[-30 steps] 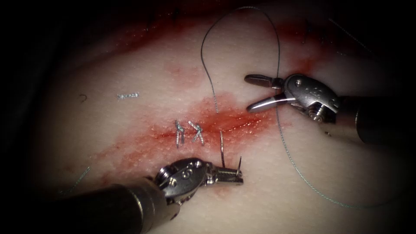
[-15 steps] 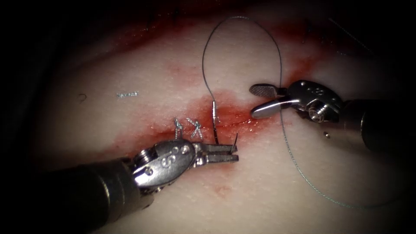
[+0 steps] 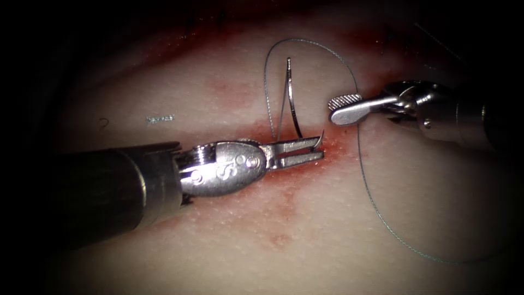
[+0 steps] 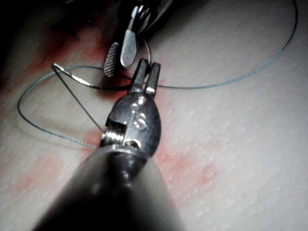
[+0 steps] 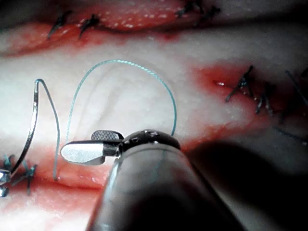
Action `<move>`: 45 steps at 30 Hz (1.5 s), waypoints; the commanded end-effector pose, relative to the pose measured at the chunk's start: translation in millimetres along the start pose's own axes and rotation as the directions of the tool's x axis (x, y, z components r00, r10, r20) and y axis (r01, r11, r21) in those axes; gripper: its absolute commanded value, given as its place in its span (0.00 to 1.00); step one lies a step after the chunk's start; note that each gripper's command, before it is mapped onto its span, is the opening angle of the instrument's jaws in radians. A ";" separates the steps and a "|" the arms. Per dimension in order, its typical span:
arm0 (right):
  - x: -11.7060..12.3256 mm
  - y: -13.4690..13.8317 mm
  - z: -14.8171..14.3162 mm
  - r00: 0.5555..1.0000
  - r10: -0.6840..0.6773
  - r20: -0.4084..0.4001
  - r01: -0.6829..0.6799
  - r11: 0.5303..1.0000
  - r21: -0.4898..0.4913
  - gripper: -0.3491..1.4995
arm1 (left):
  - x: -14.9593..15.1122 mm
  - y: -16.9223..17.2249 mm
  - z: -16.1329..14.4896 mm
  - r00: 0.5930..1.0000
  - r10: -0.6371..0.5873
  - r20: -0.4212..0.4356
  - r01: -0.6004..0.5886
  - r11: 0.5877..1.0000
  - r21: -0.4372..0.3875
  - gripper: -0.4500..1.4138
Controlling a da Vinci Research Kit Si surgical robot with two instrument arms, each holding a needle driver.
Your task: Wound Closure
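Note:
My left tool (image 3: 320, 151) reaches in from the left over the cut (image 3: 335, 143) and is shut on the curved needle (image 3: 293, 104) close to its point. The needle is free of the tissue (image 3: 327, 229) and arches up from the jaws, tail end highest. Thread (image 3: 365, 180) runs from that tail down into the red cut beside the jaws, then loops high and trails off to the lower right. My right tool (image 3: 332, 109) hovers just right of the needle, open and holding nothing. The left wrist view has my left tool (image 4: 148, 65), the needle (image 4: 86, 82) and thread (image 4: 231, 82).
A short cut end of thread (image 3: 161, 118) lies on the tissue at the left. Red fluid stains the skin around the cut. The right wrist view has my right tool (image 5: 79, 144), the needle (image 5: 31, 130), the thread loop (image 5: 125, 65) and dark finished stitches (image 5: 240, 86).
My left tool, holding the needle by its point, has moved up and right and drawn it out of the tissue, with thread following. The right tool has drifted up and to the right.

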 end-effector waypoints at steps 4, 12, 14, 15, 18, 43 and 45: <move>-0.9 0.8 1.5 0.998 0.058 0.027 -0.060 0.995 0.080 0.86 | -1.5 1.5 1.6 0.998 0.064 -0.017 -0.064 0.998 -0.015 0.00; -1.9 1.1 2.7 0.989 0.140 0.056 -0.148 0.971 0.190 0.87 | -2.8 2.3 2.0 0.986 0.159 -0.052 -0.160 0.987 -0.025 0.00; -2.5 1.2 3.3 0.986 0.151 0.066 -0.162 0.967 0.198 0.88 | -2.8 2.4 2.0 0.981 0.183 -0.058 -0.184 0.983 -0.017 0.00; -2.7 1.1 3.6 0.983 0.167 0.071 -0.178 0.963 0.201 0.91 | -2.8 2.4 2.0 0.979 0.194 -0.057 -0.196 0.981 -0.016 0.00; -2.8 1.0 3.8 0.983 0.174 0.065 -0.184 0.960 0.210 0.91 | -2.9 2.3 2.1 0.979 0.195 -0.058 -0.196 0.980 -0.016 0.00; -3.6 0.1 5.4 0.977 0.205 0.058 -0.213 0.951 0.223 0.54 | -3.7 2.7 2.8 0.977 0.205 -0.052 -0.206 0.979 -0.011 0.00; -3.5 0.1 5.4 0.977 0.208 0.054 -0.214 0.954 0.211 0.46 | -3.7 2.8 2.8 0.977 0.205 -0.052 -0.206 0.979 -0.011 0.00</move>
